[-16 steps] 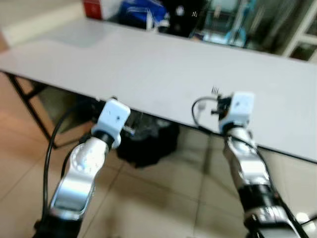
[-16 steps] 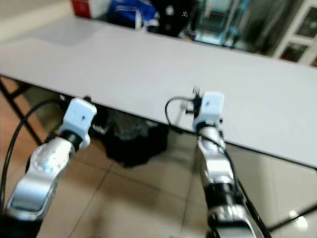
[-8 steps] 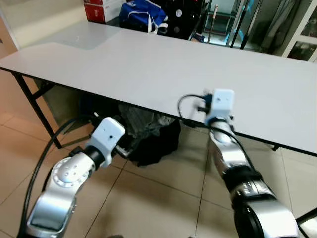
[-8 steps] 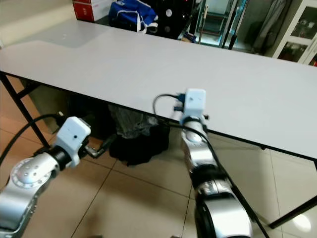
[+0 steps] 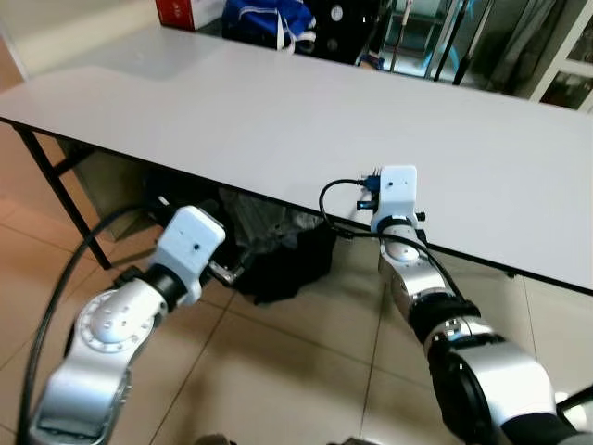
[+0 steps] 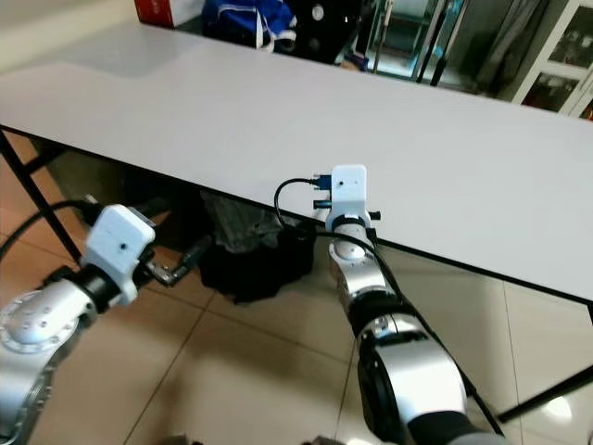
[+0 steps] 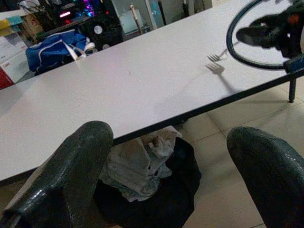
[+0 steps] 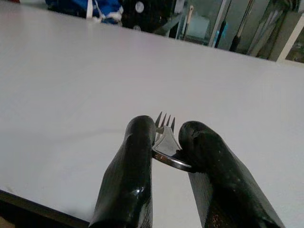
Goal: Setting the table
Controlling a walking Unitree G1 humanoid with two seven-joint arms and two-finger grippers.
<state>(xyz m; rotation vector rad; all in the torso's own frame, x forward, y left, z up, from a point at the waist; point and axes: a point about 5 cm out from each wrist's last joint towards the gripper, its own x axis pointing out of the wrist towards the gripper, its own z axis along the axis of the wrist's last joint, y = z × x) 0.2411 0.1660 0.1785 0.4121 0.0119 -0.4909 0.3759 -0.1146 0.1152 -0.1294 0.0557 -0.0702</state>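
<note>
A: Where is the fork (image 8: 164,129) at this moment?

B: Pinched between the 2 black fingers (image 8: 129,167) of the right gripper (image 8: 164,142), tines pointing forward and away from the wrist; it is held over the near edge of the white table (image 5: 278,111), not yet touching the top as far as I can judge.

A: And the left gripper (image 7: 166,166)?

B: Its 2 fingers stand wide apart with nothing between them; that gripper is at about table-top height, just off the near edge, near the dark bag and bundled cloth (image 7: 142,164) on the floor.

A: How would you do the placing well?

B: Carry the fork further in over the top before lowering; right at the edge it could tip off when released. I would bring the wrist down until the handle lies nearly flat, then part the fingers slowly; the grip looks to be near the neck of the fork, so the handle end may swing.

A: Anything in the way?

B: The blue bag (image 5: 261,16) and red box (image 5: 176,11) at the far end are well apart from the gripper; the tabletop near it is bare.
</note>
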